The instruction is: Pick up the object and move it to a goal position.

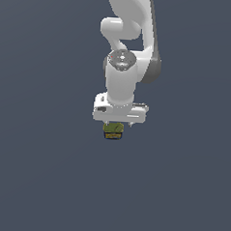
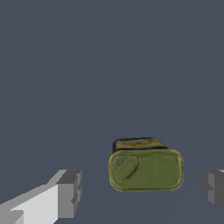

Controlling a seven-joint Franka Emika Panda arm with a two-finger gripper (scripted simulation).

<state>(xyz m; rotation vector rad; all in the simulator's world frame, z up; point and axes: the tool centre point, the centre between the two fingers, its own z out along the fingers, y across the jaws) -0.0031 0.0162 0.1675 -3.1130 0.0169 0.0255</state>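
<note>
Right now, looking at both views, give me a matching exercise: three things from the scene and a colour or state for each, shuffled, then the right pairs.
Things:
1. can
2. gripper
3. arm

Descriptions:
A. white, reaching down from above
B. olive-green top, yellow side, dark blue edge
C. open, grey fingers apart on either side of the can, not touching

Pairs: 1-B, 2-C, 3-A

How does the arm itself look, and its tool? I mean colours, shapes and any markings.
The arm is glossy white with rounded, tube-like links and dark grey parts along one side. A round grey cap with a small red mark tops the wrist joint. The tool has a flat, white, box-shaped body and two blocky grey fingers. No cables show.
</note>
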